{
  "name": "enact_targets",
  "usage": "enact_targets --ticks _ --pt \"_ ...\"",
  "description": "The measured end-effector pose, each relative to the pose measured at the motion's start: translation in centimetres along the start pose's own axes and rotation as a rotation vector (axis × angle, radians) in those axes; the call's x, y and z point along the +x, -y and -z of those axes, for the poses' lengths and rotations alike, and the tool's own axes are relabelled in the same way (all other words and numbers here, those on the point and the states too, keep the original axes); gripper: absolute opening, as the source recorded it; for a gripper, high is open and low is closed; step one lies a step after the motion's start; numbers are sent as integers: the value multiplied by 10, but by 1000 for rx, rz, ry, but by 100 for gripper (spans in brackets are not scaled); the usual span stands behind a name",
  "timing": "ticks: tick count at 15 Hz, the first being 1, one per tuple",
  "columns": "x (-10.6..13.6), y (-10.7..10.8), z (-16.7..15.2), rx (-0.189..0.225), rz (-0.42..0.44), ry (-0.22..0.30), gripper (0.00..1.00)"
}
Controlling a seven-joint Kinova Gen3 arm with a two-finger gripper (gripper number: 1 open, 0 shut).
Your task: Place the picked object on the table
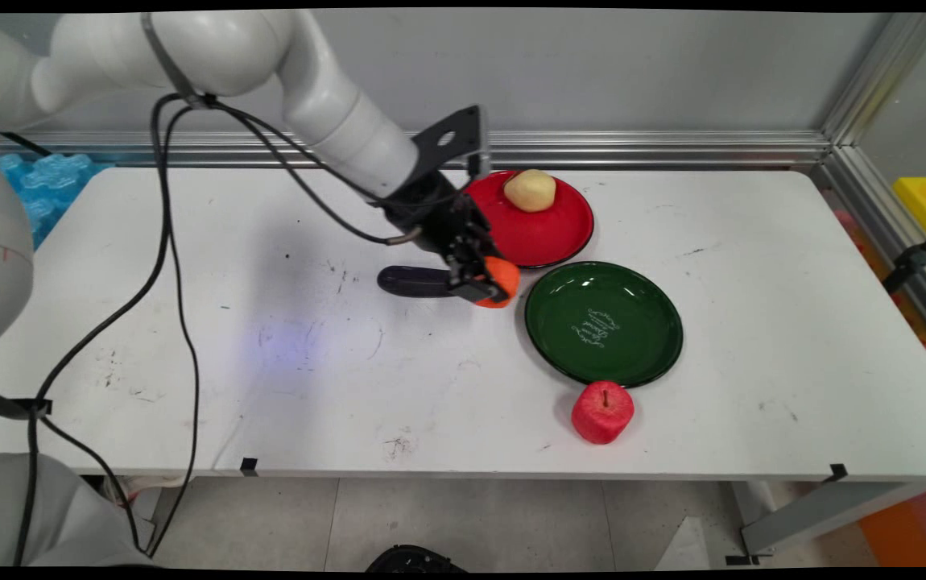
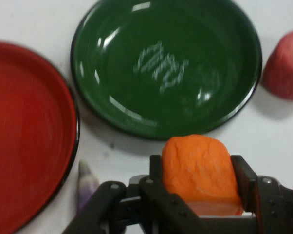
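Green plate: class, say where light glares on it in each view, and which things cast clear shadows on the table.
Main view: the green plate shows small white glints near its far rim; the red apple throws a soft shadow on the table at its left. Hand view: bright streaks of glare cross the plate's upper and left inner wall, and the orange block sits sharp in the tool.

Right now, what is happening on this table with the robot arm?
The arm's claw is shut on an orange object and holds it just left of the green plate, which has nothing on it. Behind it, the red plate carries a pale yellow fruit. A red apple sits on the white table in front of the green plate. A dark purple object lies on the table beside the claw.
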Motion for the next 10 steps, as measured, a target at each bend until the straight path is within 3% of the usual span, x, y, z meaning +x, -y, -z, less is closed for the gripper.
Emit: enact_targets --ticks 10 --pt "-61 3 3 17 26 54 0"
